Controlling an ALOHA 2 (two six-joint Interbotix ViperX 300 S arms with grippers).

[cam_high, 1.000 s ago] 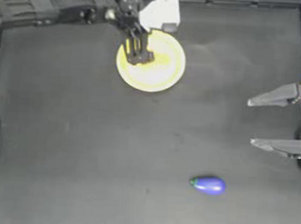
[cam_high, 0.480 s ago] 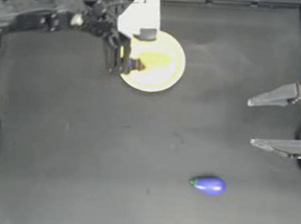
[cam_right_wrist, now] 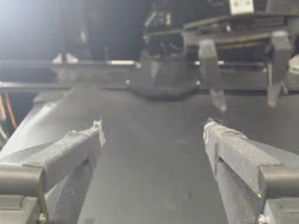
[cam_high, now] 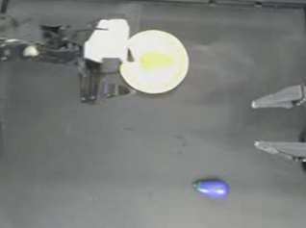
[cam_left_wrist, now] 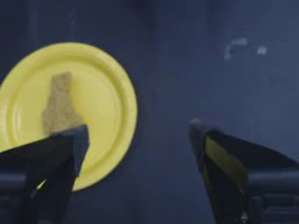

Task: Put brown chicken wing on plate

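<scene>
Brown chicken wing (cam_high: pixel 155 61) sits near the middle of the plate (cam_high: pixel 152 82), so placement looks done. My left gripper (cam_high: pixel 100 86) is spread wide and empty, just beside the plate's rim. Right gripper (cam_high: pixel 271 124) parked at the table's right edge, jaws apart.

The left arm reached in from the left along the far side, its end effector (cam_high: pixel 106 88) pointing toward the near side with jaws spread apart and empty. The right arm sat parked at the right edge, its end effector (cam_high: pixel 271 126) likewise spread wide.
</scene>
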